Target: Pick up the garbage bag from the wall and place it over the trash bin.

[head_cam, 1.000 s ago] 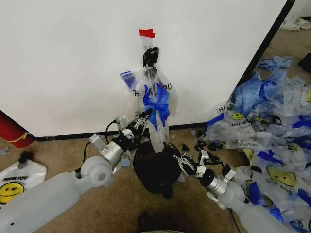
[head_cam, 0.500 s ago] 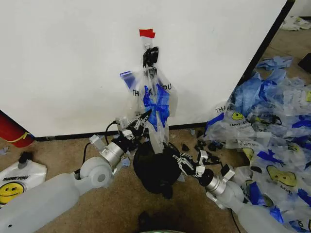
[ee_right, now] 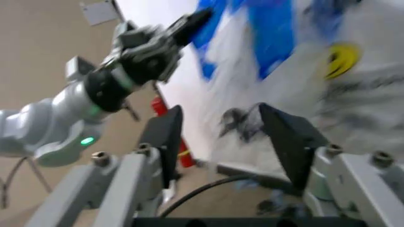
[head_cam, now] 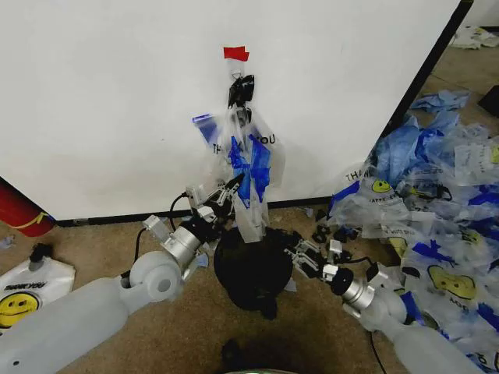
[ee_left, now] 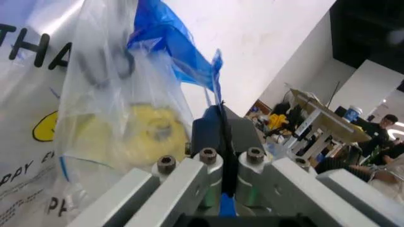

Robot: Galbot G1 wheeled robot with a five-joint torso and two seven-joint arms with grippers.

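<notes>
The left gripper's [head_cam: 231, 185] fingers are pressed together on a blue handle strip of the bag [head_cam: 248, 167]; in the left wrist view the dark pads [ee_left: 218, 130] meet with blue film caught in the seam and the yellow smiley just beside them. That gripper sits level with the lower half of the bag, on the bag's left side, much where it was 1 second ago. The right gripper's [head_cam: 300, 251] fingers stand apart with nothing between them; its own camera looks through the gap [ee_right: 221, 137] at the crumpled bag and the left gripper beyond. Over the last second this right gripper has slid from below and right of the bag toward it, and is still moving at the right rim of the bin [head_cam: 251, 269], close under the bag's trailing end. The bag still hangs from the black clip [head_cam: 241, 89] on the wall [head_cam: 117, 101] under a red tape tab [head_cam: 236, 53], its tail drooping to the bin's mouth directly beneath. Judging by that, the lift off the wall has not begun: 1 arm holds, the other is closing in for a second hold on the lower film, which would be needed to spread the bag open over the rim. Heaped blue-and-clear bags [head_cam: 437, 210] lie well right of the bag.
</notes>
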